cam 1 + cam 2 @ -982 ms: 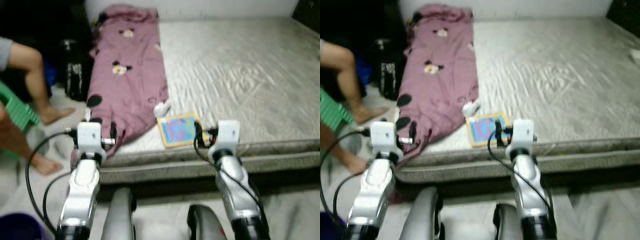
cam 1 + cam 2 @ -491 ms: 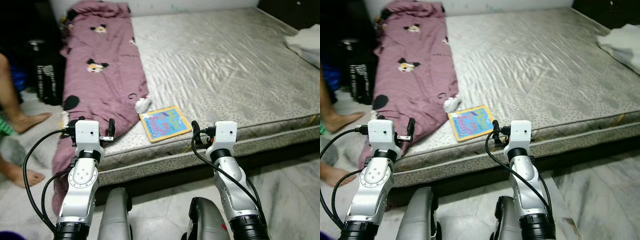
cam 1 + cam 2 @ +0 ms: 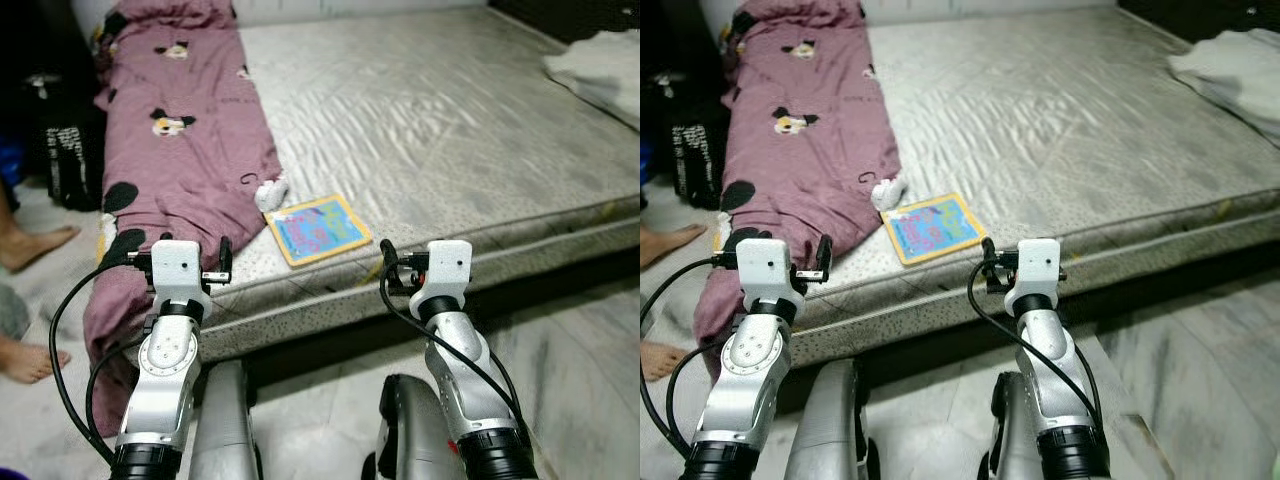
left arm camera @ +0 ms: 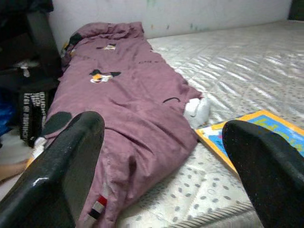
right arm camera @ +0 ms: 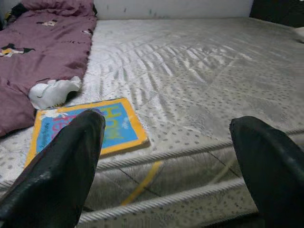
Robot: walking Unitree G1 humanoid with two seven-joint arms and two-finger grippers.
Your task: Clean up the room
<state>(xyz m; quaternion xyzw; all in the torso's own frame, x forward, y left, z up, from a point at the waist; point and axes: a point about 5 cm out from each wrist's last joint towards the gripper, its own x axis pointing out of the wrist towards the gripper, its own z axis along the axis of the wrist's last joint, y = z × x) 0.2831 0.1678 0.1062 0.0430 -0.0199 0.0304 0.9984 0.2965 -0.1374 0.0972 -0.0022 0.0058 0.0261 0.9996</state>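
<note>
A yellow-bordered picture book [image 3: 313, 228] lies flat near the front edge of the grey mattress [image 3: 450, 130]. A small white cloth item [image 3: 272, 191] sits just beyond the book, touching the purple blanket [image 3: 180, 130] with cartoon mouse prints. The blanket runs along the mattress's left side and hangs over its front corner. My left gripper [image 4: 164, 142] is open, held in the air short of the blanket's draped end. My right gripper [image 5: 166, 137] is open too, hovering before the mattress edge to the right of the book [image 5: 90, 128]. Neither holds anything.
A person's bare feet [image 3: 30, 245] rest on the floor at the left, beside a black bag [image 3: 65, 150]. A pale folded cloth [image 3: 600, 70] lies on the mattress's far right. Marble floor [image 3: 580, 350] stretches right of my legs.
The whole picture has shifted and sharpened, so the camera moved; the mattress edge now slants and the far-right cloth has come into sight. Both arms keep the same raised pose, and the book and blanket lie unmoved.
</note>
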